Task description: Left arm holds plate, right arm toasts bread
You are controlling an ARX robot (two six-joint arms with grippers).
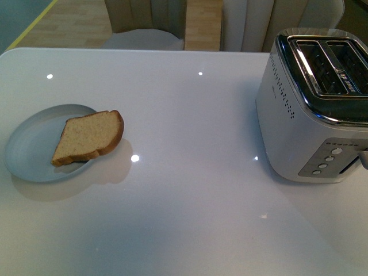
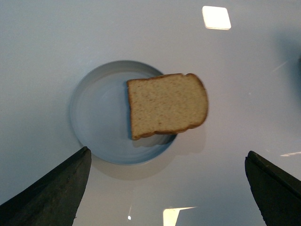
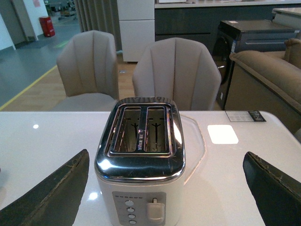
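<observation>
A pale blue-grey plate (image 1: 29, 150) sits on the white table at the left. A slice of brown bread (image 1: 89, 137) lies on it, its rounded end hanging over the plate's right rim. In the left wrist view the plate (image 2: 101, 127) and the bread (image 2: 167, 104) lie ahead of my left gripper (image 2: 167, 188), which is open, its dark fingers (image 2: 51, 193) spread wide above the bare table. My right gripper (image 3: 167, 188) is open too, its fingers (image 3: 56, 193) either side of the toaster. Neither arm shows in the front view.
A white and chrome two-slot toaster (image 1: 313, 103) stands at the table's right, slots empty, its lever (image 3: 155, 207) and buttons (image 3: 130, 212) facing my right gripper. Two beige chairs (image 3: 176, 73) stand behind the table's far edge.
</observation>
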